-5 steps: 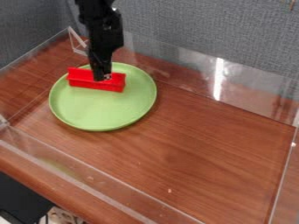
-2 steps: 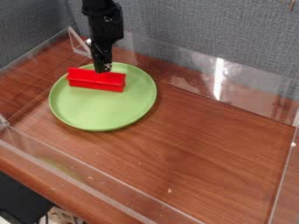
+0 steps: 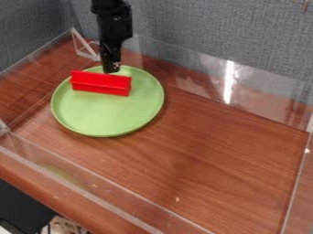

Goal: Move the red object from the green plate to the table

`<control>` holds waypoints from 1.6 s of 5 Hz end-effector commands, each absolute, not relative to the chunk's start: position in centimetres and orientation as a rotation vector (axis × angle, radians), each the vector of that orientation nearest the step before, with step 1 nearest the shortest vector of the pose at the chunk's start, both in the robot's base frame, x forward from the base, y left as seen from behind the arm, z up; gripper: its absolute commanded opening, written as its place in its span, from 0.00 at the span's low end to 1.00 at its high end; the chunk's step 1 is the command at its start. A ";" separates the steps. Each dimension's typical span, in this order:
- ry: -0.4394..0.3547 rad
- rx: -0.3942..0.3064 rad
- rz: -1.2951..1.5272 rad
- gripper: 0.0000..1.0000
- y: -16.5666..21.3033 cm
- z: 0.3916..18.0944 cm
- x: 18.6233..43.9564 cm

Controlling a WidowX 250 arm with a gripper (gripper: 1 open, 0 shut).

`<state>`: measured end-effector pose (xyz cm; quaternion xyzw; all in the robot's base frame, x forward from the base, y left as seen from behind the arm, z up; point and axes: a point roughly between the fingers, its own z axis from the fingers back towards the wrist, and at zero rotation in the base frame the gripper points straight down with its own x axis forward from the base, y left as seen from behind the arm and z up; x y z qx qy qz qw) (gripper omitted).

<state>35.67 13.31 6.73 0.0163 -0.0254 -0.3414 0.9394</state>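
In the camera view, the red block [image 3: 101, 83] lies flat on the far part of the green plate [image 3: 116, 114], which rests on the table [image 3: 208, 155]. The gripper [image 3: 112, 67] points down with its jaws closed and holds nothing. Its tip is just behind the block, over the far rim of the plate, and a small gap separates them.

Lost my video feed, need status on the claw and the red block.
Claw shut, empty, at plate's far edge. Red block lying on green plate. Nothing in the way.
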 end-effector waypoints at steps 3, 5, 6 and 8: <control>-0.113 0.045 -0.804 1.00 16.7 6.6 36.2; -0.122 0.135 -0.841 1.00 13.3 8.2 34.4; -0.128 0.159 -0.860 0.00 11.9 8.3 34.4; -0.147 0.176 -0.844 0.00 14.9 10.3 35.3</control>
